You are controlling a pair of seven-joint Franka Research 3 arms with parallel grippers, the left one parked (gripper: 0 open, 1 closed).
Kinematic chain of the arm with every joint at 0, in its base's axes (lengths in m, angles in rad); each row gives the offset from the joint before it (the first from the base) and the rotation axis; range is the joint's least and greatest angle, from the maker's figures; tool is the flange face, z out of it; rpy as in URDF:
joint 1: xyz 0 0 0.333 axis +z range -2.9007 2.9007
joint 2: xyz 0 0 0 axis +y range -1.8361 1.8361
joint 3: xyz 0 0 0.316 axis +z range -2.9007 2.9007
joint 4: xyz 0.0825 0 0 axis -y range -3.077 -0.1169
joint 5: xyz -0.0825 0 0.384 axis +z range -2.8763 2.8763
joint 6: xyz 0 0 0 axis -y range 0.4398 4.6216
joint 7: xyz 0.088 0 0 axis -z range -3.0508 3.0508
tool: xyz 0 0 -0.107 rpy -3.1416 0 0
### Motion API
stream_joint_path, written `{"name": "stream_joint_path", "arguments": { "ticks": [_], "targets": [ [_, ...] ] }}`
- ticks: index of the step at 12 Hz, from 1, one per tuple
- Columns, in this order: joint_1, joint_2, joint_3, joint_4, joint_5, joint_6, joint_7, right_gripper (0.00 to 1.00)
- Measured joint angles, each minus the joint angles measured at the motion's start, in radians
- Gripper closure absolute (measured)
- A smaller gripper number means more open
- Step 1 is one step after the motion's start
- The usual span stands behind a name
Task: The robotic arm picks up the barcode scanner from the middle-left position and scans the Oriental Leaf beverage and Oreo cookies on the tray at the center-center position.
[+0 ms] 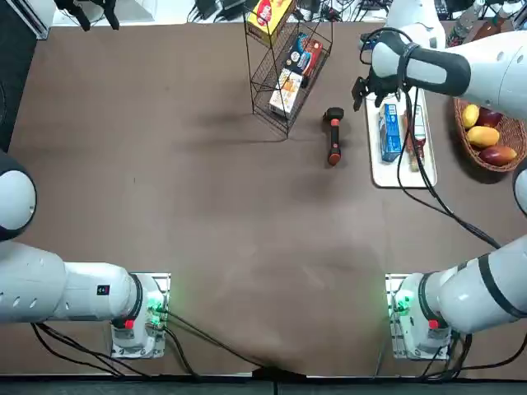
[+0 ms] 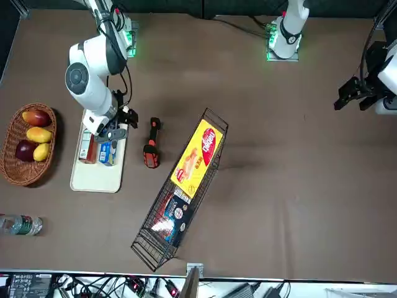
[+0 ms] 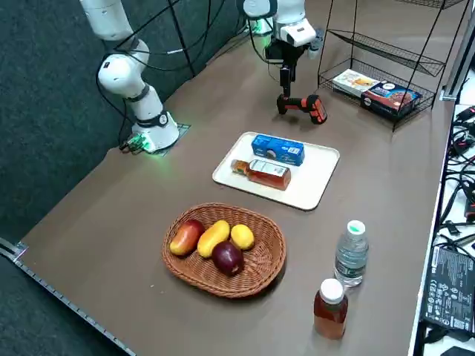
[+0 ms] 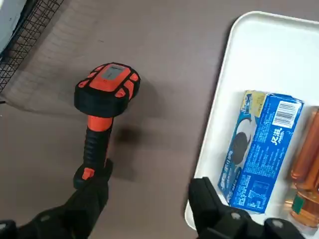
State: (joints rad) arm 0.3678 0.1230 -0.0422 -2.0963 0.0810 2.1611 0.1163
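we count one barcode scanner [image 4: 103, 107] lying on the brown tabletop [image 1: 206, 214] beside one tray [image 4: 259, 64], which holds one oreo cookies [image 4: 259, 154] pack and one oriental leaf beverage [image 3: 261, 173]; our tool [image 4: 149, 209] hangs released above the scanner's handle.

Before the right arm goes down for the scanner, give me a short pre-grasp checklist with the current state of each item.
1. barcode scanner free on the table, nothing on top of it: ok.
2. right gripper open, fingers spread and empty: ok.
3. Gripper lined up with the scanner: not ok; one finger is by the handle end, the other sits at the tray edge.
4. Oreo cookies on the tray: ok.
5. Oriental Leaf beverage lying on the tray beside the cookies: ok.
6. Barcodes facing where the scanner can read them: cookies' barcode faces up; bottle cannot tell.
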Motion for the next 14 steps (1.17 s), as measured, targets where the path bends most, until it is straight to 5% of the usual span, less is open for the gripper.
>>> {"name": "stream_joint_path", "arguments": {
  "ticks": [14],
  "targets": [
    [0.000,0.031,0.000,0.000,0.000,0.030,0.000,0.00]
  ]
}}
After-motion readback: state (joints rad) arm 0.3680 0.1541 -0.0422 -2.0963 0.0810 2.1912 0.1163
